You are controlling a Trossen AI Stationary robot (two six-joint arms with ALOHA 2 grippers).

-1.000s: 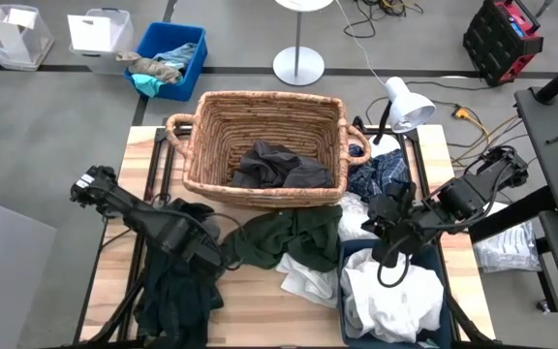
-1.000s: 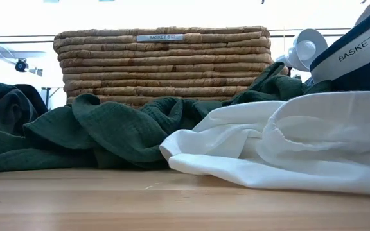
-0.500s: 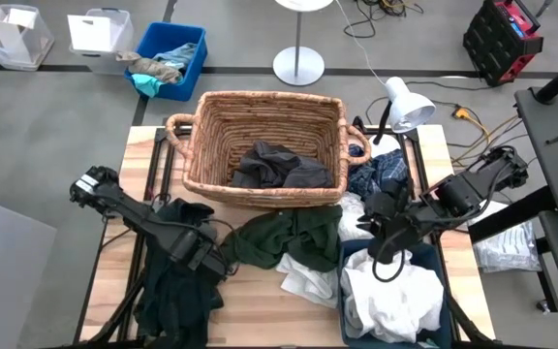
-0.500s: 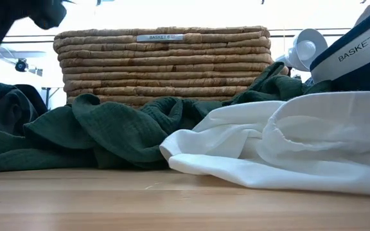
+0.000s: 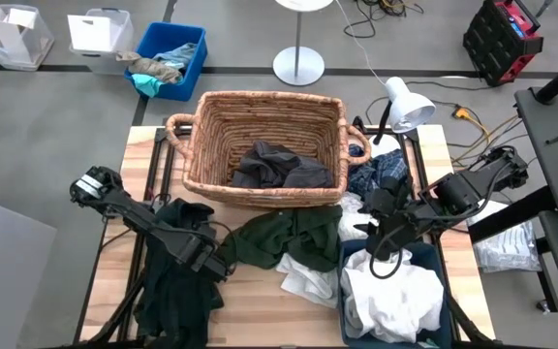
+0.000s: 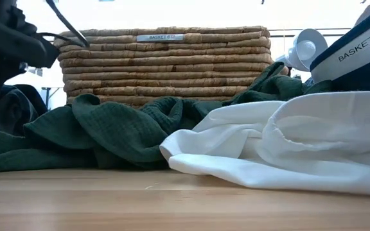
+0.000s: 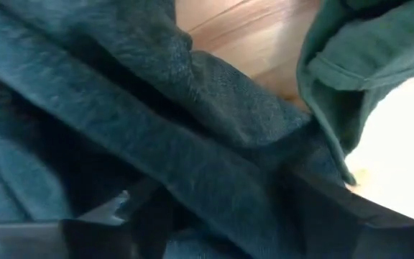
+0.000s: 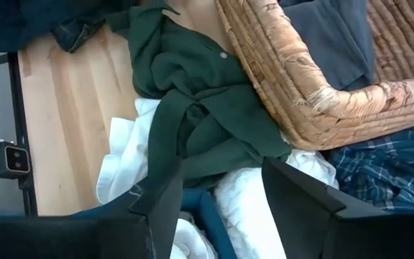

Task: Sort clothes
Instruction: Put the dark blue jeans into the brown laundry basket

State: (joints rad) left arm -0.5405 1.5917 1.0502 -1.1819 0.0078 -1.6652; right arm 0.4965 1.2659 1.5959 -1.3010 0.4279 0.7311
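A black garment pile (image 5: 172,286) lies on the table's left near side. My left gripper (image 5: 199,254) points down into it, open, with a ridge of the dark cloth (image 7: 192,144) between its fingers. A dark green garment (image 5: 284,237) lies in the middle, its edge over a white garment (image 5: 308,281). The wicker basket (image 5: 264,126) at the far side holds dark grey garments (image 5: 279,167). My right gripper (image 8: 221,208) hangs open and empty above the blue bin (image 5: 349,257) of white clothes (image 5: 395,296). My left gripper comes from above, pointing down, one finger (image 7: 135,216) on each side of a raised fold (image 7: 221,180) of the black garment. The cloth lies against the fingers and fills the gap. The garment rests slack on the table.
A navy plaid garment (image 5: 381,174) lies between the basket's right handle and the bin. A white desk lamp (image 5: 407,102) stands at the far right corner. On the floor beyond the table, a blue box (image 5: 187,39) holds rags. Bare wood (image 5: 260,310) shows near the front edge.
My left gripper has come down onto the black garment pile, rolling a little about its own axis; in the low view it has dropped in from the upper left. The clothes lie as before.
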